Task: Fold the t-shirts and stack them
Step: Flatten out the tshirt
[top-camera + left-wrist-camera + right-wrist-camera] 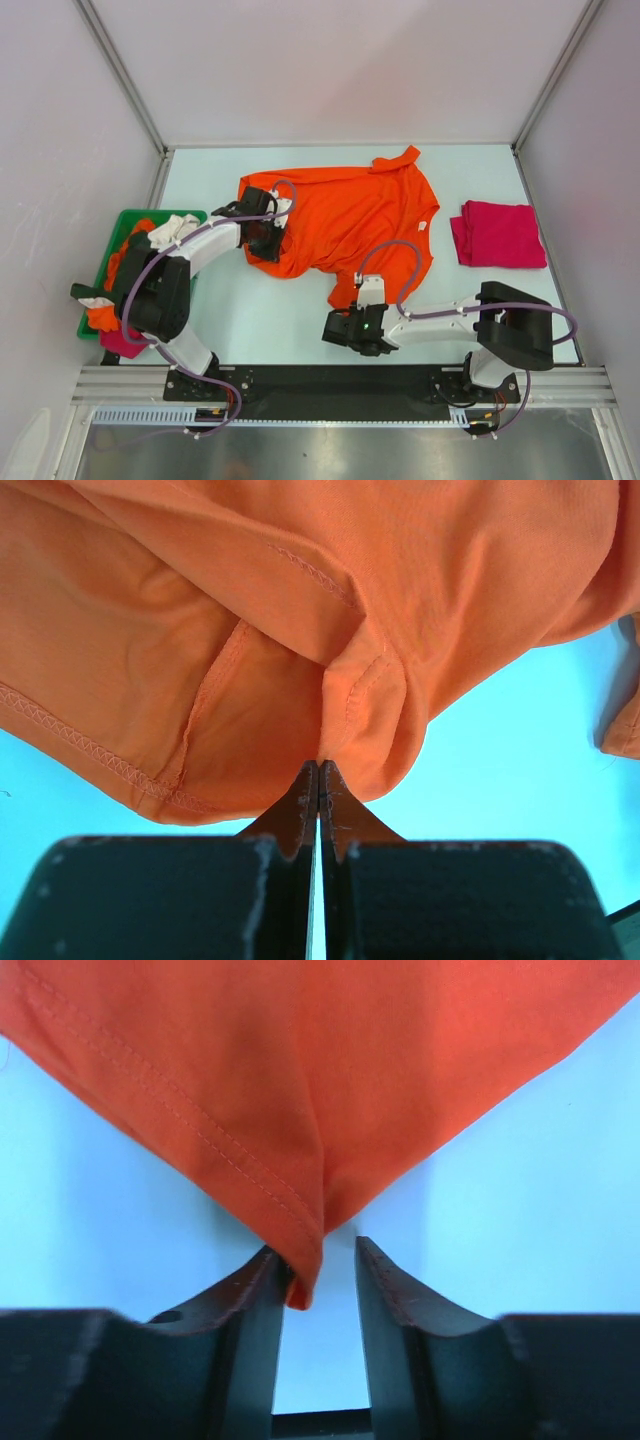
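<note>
left hand (319, 772) pinching orange t-shirt (350, 215) edge, arm bent forward | right hand (315, 1250) spread, shirt corner between fingers

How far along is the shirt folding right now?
Done: one magenta-red cloth t-shirt lies folded on the right. In hand: the bright orange cloth t-shirt is rumpled mid-table, the left end effector pinching one edge, the right end effector open around a hem corner. Left: folding it, stacking, plus more cloth in the green plastic bin.
</note>
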Controlling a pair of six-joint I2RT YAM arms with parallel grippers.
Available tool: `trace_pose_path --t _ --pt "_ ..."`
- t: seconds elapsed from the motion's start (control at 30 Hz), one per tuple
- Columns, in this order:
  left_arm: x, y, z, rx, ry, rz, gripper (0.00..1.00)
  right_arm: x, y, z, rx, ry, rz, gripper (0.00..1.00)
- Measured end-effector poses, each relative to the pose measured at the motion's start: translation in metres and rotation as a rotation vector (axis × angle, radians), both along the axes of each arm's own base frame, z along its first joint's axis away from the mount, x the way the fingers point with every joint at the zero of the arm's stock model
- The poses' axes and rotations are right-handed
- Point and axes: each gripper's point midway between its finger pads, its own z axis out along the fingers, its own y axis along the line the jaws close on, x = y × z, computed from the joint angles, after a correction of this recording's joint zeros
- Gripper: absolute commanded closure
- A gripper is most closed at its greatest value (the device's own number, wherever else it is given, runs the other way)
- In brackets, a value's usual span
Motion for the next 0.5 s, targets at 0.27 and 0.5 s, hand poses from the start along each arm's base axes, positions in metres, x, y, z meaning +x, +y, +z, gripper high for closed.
trace_pose_path --t 0.27,0.5 --pt "0.000 0.000 0.000 0.000 0.000 0.000 1.00 0.006 0.000 0.002 -0.009 -0.024 -0.010 1.00" --pt "0.000 0.001 0.002 0.003 -0.003 0.003 1.00 0.015 0.000 0.021 -0.031 -0.078 -0.036 1.00"
